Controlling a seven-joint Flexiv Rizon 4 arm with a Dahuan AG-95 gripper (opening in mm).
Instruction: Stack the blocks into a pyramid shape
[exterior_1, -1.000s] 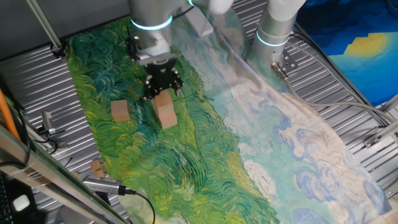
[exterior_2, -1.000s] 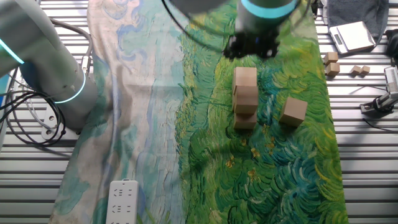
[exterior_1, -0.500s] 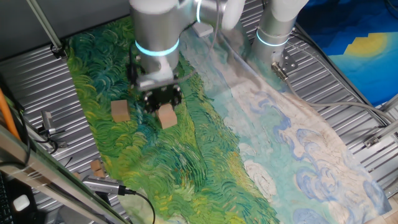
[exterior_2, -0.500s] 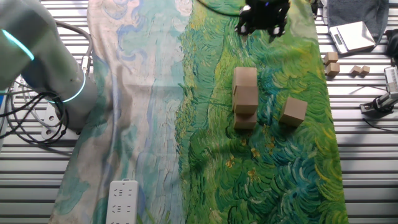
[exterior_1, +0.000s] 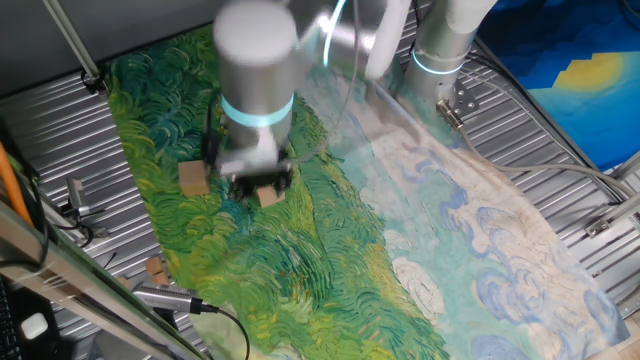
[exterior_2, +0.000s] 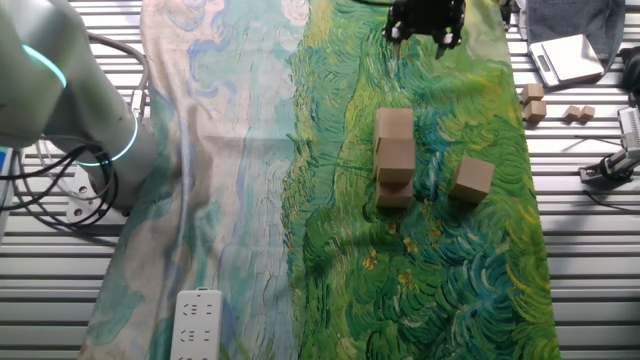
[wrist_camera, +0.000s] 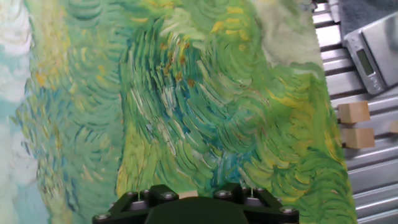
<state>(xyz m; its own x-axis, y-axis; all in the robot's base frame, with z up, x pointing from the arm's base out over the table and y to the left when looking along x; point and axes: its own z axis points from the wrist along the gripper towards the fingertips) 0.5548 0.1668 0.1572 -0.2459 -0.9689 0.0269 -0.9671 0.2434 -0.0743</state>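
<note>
Three tan wooden blocks (exterior_2: 395, 156) show one over the other in a column on the green part of the painted cloth. A fourth block (exterior_2: 471, 177) lies alone beside them, and it also shows as the block (exterior_1: 193, 178) left of the arm. My gripper (exterior_2: 425, 18) hangs high above the cloth, apart from the column, open and empty. In one fixed view the blurred gripper (exterior_1: 258, 182) covers most of the column, and only a low block (exterior_1: 268, 196) shows. The hand view shows mainly cloth.
Small tan wooden pieces (exterior_2: 531, 101) (wrist_camera: 353, 112) lie on the slatted metal table beside a scale (exterior_2: 567, 60). A second arm (exterior_2: 70, 90) stands at the cloth's far side. A white power strip (exterior_2: 200, 325) lies on the cloth. A tan scrap (exterior_1: 155, 268) sits off the cloth.
The gripper has moved sideways away from the column with nothing in it. The blocks have not moved.
</note>
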